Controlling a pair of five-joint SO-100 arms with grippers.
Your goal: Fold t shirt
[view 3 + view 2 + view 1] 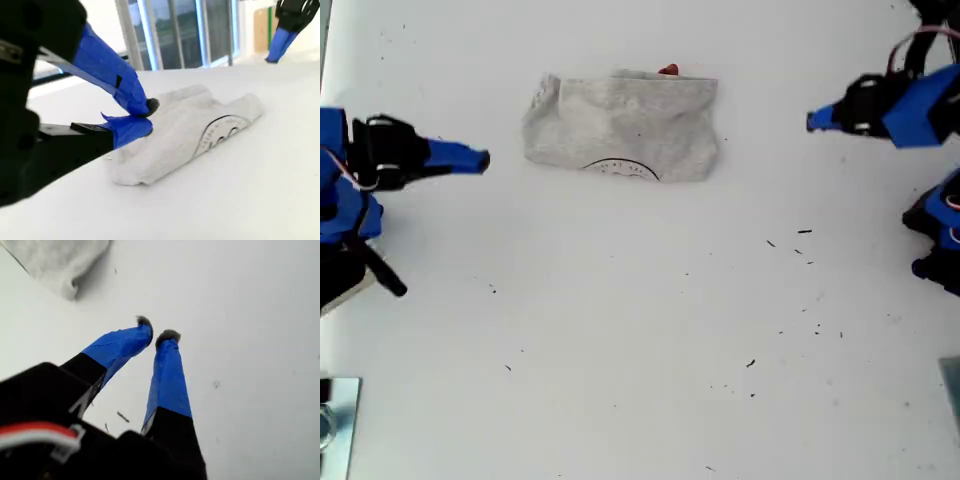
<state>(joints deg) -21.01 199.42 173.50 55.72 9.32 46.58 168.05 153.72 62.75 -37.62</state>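
Note:
The t shirt (625,125) lies folded into a grey rectangle on the white table, toward the far side. A curved dark print shows at its near edge and a bit of orange (668,69) peeks out at its far edge. My first gripper (812,121) hovers at the exterior view's right, clear of the shirt, and is shut on nothing (156,331). One shirt corner (55,260) shows beyond it. My second gripper (483,159) is at the exterior view's left, a short gap from the shirt, also shut and holding nothing (147,117). The shirt (185,130) lies just ahead of it.
Small dark specks (805,245) dot the table at the exterior view's lower right. A metal object (335,420) sits at that view's bottom left corner. More blue arm parts (940,230) stand at its right edge. Windows (175,35) show behind the table.

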